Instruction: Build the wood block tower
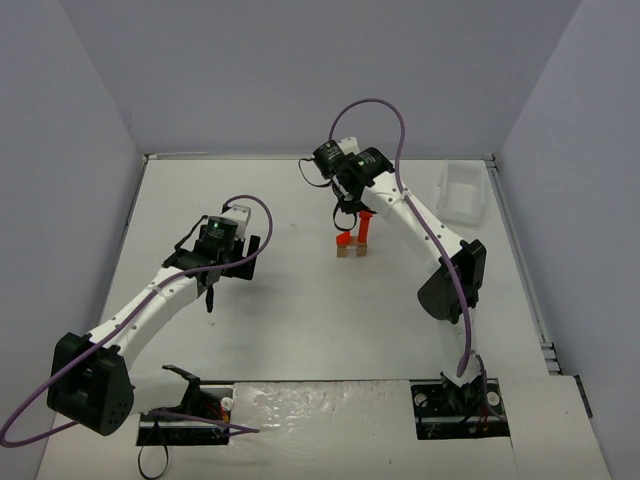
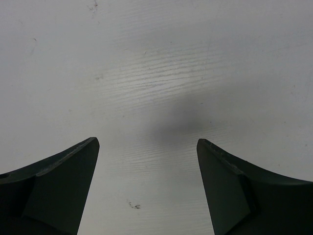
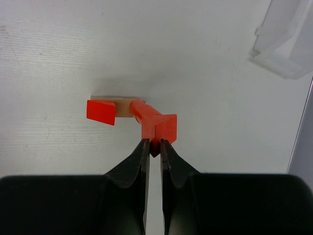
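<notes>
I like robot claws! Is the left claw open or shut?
Open. The left gripper holds its fingers far apart, only table showing between.

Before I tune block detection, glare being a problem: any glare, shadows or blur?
Top external: glare on the table at its near edge. Left wrist: soft shadow between the left fingers, faint sheen above. Right wrist: red block in the right fingers is sharp.

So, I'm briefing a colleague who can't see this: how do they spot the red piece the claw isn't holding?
Under the right claw, a tan block lies flat across two tan blocks on the white table. At its left end in the right wrist view sits the red wedge; unlike the red block on top of the red post beside it, the claw does not touch it.
</notes>
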Controlling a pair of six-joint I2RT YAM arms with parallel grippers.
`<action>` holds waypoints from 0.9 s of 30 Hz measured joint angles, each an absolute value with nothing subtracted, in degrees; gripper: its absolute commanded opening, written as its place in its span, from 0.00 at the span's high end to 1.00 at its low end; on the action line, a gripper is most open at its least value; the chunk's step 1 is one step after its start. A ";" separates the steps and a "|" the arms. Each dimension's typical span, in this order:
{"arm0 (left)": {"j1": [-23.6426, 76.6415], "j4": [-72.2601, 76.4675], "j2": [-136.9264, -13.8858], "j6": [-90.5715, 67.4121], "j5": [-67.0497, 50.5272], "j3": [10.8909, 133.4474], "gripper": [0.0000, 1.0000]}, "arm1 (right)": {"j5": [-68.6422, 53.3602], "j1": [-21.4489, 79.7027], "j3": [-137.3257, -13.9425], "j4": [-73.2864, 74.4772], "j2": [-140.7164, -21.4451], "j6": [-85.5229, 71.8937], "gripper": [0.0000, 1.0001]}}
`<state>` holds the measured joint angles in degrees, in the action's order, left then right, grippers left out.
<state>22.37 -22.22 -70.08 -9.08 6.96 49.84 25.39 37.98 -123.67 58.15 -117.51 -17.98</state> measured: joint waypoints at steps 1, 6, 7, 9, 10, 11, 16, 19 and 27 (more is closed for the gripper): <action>22.37 -22.22 -70.08 -9.08 6.96 49.84 0.22 | 25.53 37.98 -123.62 57.92 -117.39 -17.98 1.00; 22.37 -22.22 -70.08 -9.08 6.96 49.84 0.22 | 26.19 37.98 -122.53 57.05 -116.65 -18.02 1.00; 22.37 -22.22 -70.08 -9.08 6.96 49.84 0.22 | 26.25 37.98 -122.24 56.97 -116.54 -18.02 1.00; 22.37 -22.22 -70.08 -9.08 6.96 49.84 0.21 | 26.35 37.98 -121.78 56.77 -116.46 -18.03 1.00; 22.37 -22.22 -70.08 -9.08 6.96 49.84 0.21 | 26.39 37.98 -121.55 56.72 -116.46 -18.04 1.00; 22.37 -22.22 -70.08 -9.08 6.96 49.84 0.22 | 26.38 37.98 -121.33 56.69 -116.46 -18.04 1.00; 22.37 -22.22 -70.08 -9.08 6.96 49.84 0.22 | 26.32 37.98 -120.53 56.37 -116.46 -18.04 1.00; 22.37 -22.22 -70.08 -9.08 6.96 49.84 0.22 | 26.19 37.98 -120.40 56.31 -116.46 -18.06 1.00; 22.37 -22.22 -70.08 -9.08 6.96 49.84 0.22 | 26.13 37.98 -120.20 55.58 -116.45 -18.06 1.00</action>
